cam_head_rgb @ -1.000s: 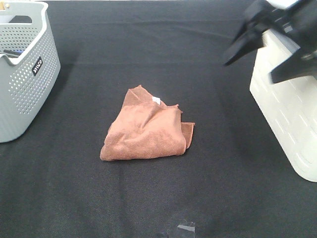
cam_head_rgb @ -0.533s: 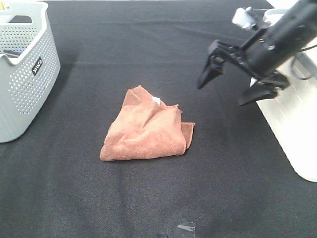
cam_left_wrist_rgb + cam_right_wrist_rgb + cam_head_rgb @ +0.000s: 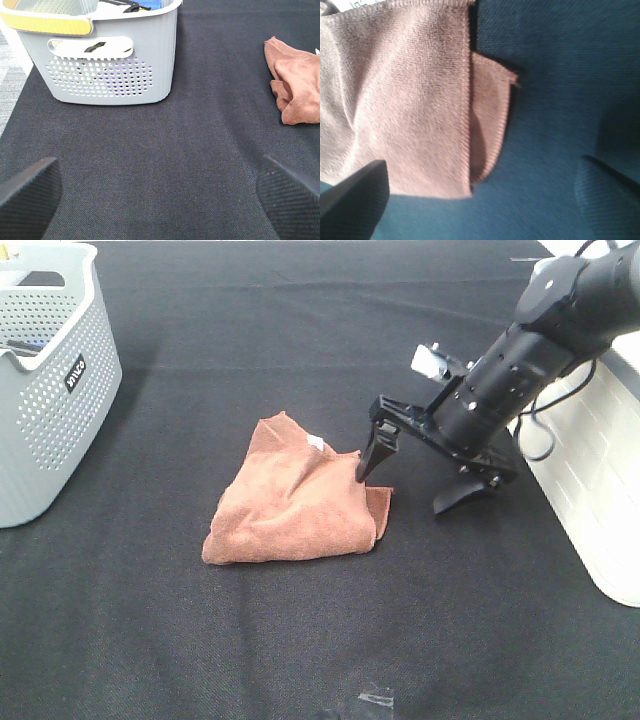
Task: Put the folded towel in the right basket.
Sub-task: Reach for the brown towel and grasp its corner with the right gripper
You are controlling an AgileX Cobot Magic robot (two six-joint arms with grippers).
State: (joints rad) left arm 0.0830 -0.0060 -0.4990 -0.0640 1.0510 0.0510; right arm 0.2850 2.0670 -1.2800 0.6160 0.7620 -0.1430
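Down from high at the right edge of the exterior high view, the right gripper (image 3: 404,493) has been swung to the right side of the rust-brown folded terry towel (image 3: 290,508), which has not shifted. In that view the jaws are seen spread wide, nothing between them. One finger is planted at the towel's right edge and the other is set well out over the black woven table cover (image 3: 300,640). The towel is left lying mid-table, well apart from the white brick-patterned plastic basket (image 3: 585,490) on the right and from the grey perforated plastic basket (image 3: 50,390) on the left.

Over to the left wrist view: the left gripper (image 3: 160,197) is held spread and empty, well above the cover. The grey basket (image 3: 110,65) is seen ahead and the towel (image 3: 299,87) off to one side.

In the right wrist view the right gripper (image 3: 480,195) is shown straddling the towel (image 3: 405,100). The stitched double edge and a folded-under flap are caught between the parted fingers, though contact with the cloth cannot be confirmed.

The approach is judged all but finished, and the grasp is the step in hand. A short descent and a firm closing across all layers would be called for, so that the fold is not lost. A lift and a carry to the white basket would follow.
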